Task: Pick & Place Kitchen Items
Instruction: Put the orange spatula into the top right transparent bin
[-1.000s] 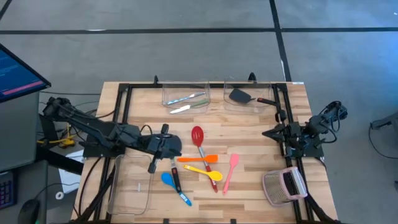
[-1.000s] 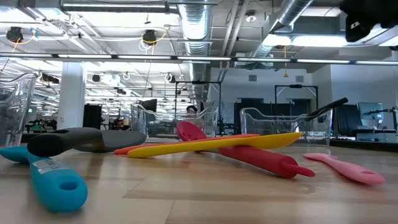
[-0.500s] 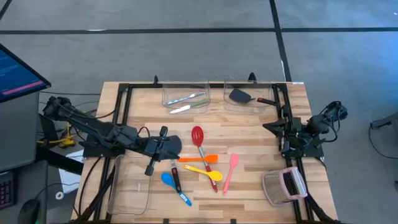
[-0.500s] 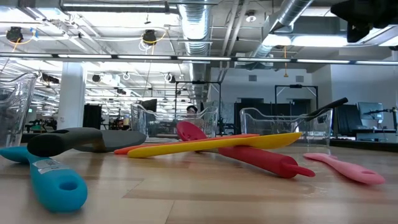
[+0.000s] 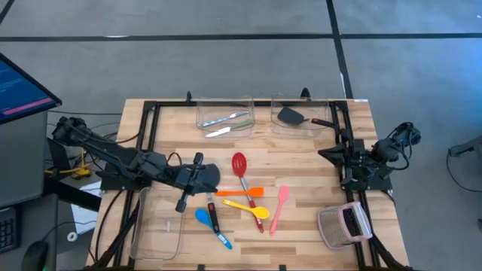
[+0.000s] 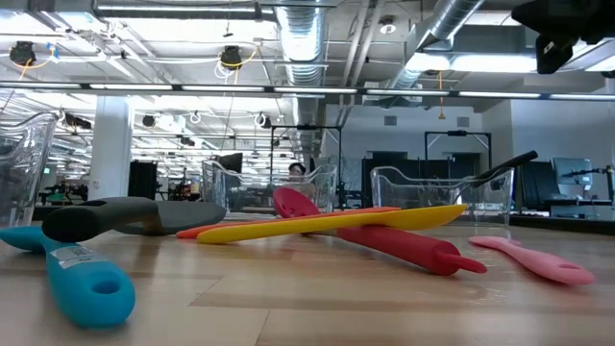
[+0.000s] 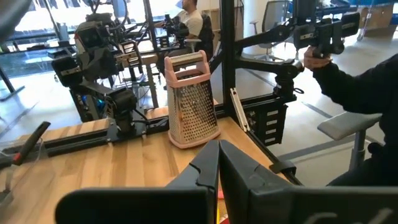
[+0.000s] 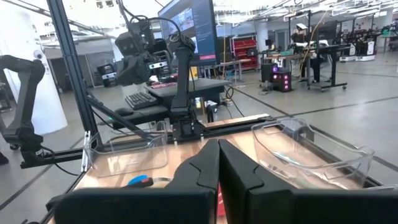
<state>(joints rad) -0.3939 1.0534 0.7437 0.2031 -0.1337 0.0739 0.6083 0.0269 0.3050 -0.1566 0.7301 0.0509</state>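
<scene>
Several utensils lie flat on the wooden table (image 5: pixel 301 150): a red slotted spoon (image 5: pixel 240 165), an orange spatula (image 5: pixel 241 193), a yellow spoon (image 5: pixel 247 208), a pink spatula (image 5: pixel 279 208), a blue spoon (image 5: pixel 203 217) and a black turner (image 5: pixel 213 213). Pale cutlery (image 5: pixel 224 120) lies in the far left bin (image 5: pixel 203 113). Another black turner (image 5: pixel 292 117) lies in the far right bin (image 5: pixel 325 113). My left gripper (image 5: pixel 218 178) is shut and empty, above the left end of the utensils; its own view shows the shut fingers (image 7: pixel 217 163). My right gripper (image 5: pixel 322 156) is shut and empty at the table's right side (image 8: pixel 217 158).
A grey mesh grater with a pink handle (image 5: pixel 345 224) stands at the near right corner and shows in the left wrist view (image 7: pixel 193 99). A clear bin (image 5: pixel 143 226) stands at the near left. A black frame (image 5: pixel 151 113) rims the table. A person's arm (image 7: pixel 348 74) shows beyond the table.
My right gripper has shifted a little at the table's right side, toward the far edge. The utensils have stayed where they were.
</scene>
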